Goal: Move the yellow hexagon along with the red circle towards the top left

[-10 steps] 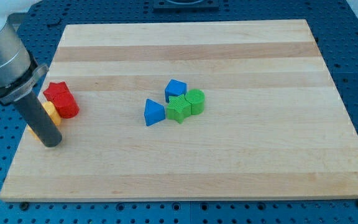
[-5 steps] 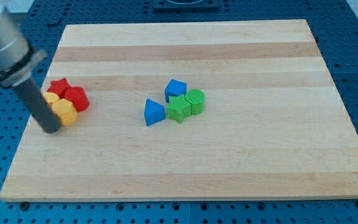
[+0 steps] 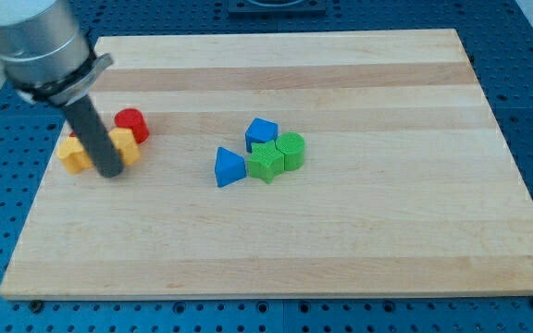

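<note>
Yellow hexagon (image 3: 123,146) is seen at the view's left on the bench (image 3: 340,240), partly hidden behind the rod; another yellow block (image 3: 72,154), shape unclear, lies just left of the rod. My tip (image 3: 111,173) is planted between and just below them, likely to shove upward. Red circle (image 3: 131,124) sits touching the hexagon's upper right. Blue and green blocks (image 3: 266,153) are clustered mid-board, well apart. The end effector is a plain rod, so no open or closed state applies.
</note>
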